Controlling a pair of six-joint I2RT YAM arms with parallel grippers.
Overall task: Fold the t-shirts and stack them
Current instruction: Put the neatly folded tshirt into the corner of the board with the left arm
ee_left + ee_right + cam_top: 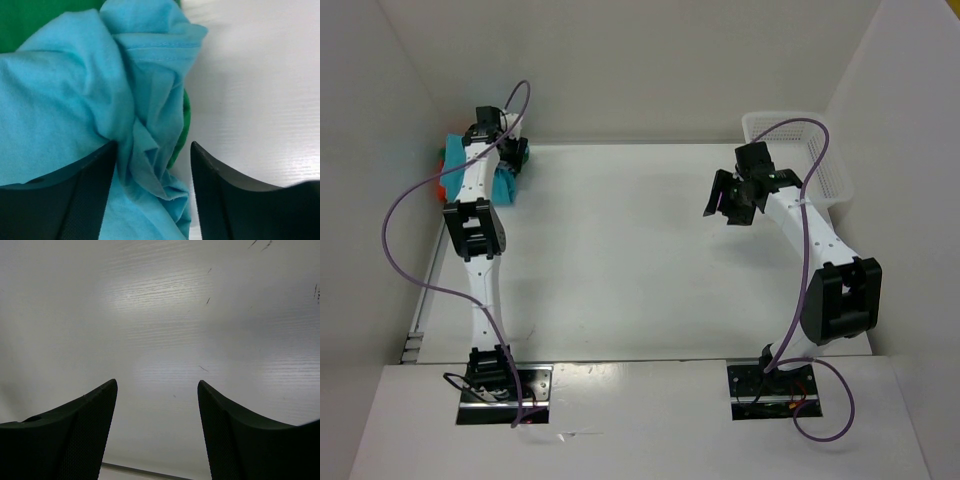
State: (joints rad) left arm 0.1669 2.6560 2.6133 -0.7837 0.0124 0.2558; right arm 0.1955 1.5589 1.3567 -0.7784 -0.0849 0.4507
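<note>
Three shirts (503, 187) sit bunched in the table's (620, 250) far left corner, turquoise shirt (65, 100) over green shirt (30, 20), orange shirt (441, 186) peeking out, left gripper (153, 150) spread around a turquoise fold, right gripper (156, 387) spread over the table's wide middle near the basket (825, 175).

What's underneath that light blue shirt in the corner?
A green shirt peeks out from under the blue shirt. An orange shirt shows beside them; the rest is covered.
</note>
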